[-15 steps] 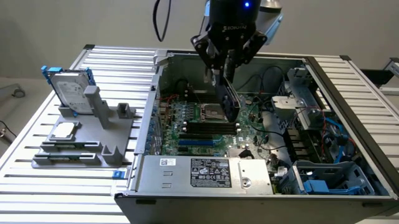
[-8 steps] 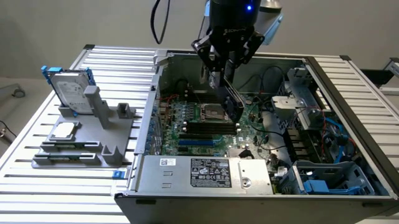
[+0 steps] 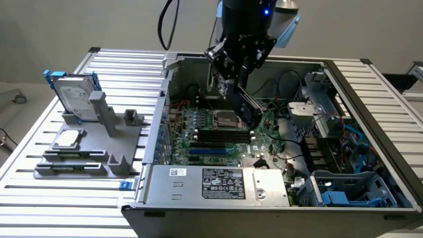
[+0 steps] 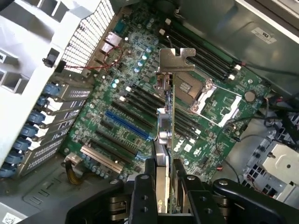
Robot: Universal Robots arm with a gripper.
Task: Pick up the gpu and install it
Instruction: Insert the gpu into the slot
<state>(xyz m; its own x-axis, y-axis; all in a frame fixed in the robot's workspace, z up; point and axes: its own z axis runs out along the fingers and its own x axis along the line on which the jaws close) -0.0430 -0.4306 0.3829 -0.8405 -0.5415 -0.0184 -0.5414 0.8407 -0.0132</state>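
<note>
Reaching down from above into open computer case [image 3: 160, 129], arm held near vertical. End effector [image 3: 237, 79] clamped on gpu [image 3: 250, 106]; card hung tilted above motherboard [image 3: 218, 136], not seated.

Wrist view: gpu [image 4: 171, 135] gripped edge-on between fingers [image 4: 142, 186], silver bracket [image 4: 176, 59] at end farthest from end effector, blue slot [image 4: 128, 127] on board below.

Exterior view: hard drive [image 3: 74, 96] stood on grey fixture [image 3: 86, 163] on desk [image 3: 39, 208], well apart from end effector.

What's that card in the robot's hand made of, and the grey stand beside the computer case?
The gpu: thin green-edged circuit board, likely fibreglass, with a shiny bare-metal end bracket. The grey stand: matte, uniform grey, probably plastic.
</note>
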